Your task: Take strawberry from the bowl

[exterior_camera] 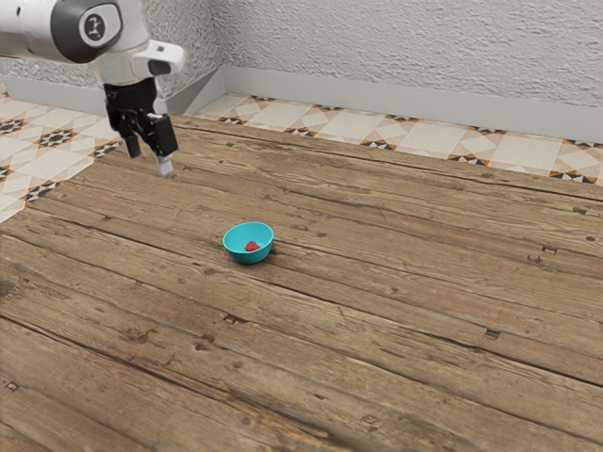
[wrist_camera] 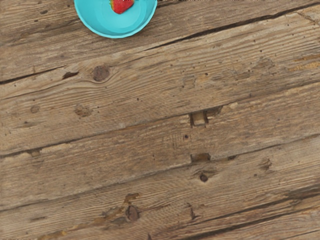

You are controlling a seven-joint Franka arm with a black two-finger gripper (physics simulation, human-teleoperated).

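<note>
The gripper [exterior_camera: 150, 160] hangs above the wooden table [exterior_camera: 377, 320], empty jaws spread well apart. The strawberry [exterior_camera: 252, 247] sits inside the bowl [exterior_camera: 236, 252].

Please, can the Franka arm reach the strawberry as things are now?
Probably yes: the gripper looks open and the bowl is uncovered, though its wall around the strawberry may leave little room.

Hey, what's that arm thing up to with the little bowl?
It's a robot arm whose job is to take the strawberry out of the turquoise bowl. Right now it isn't handling anything: its black gripper hangs open and empty above the wooden table, off to the exterior view's left of the bowl. The red strawberry lies inside the bowl, not yet picked up.
</note>
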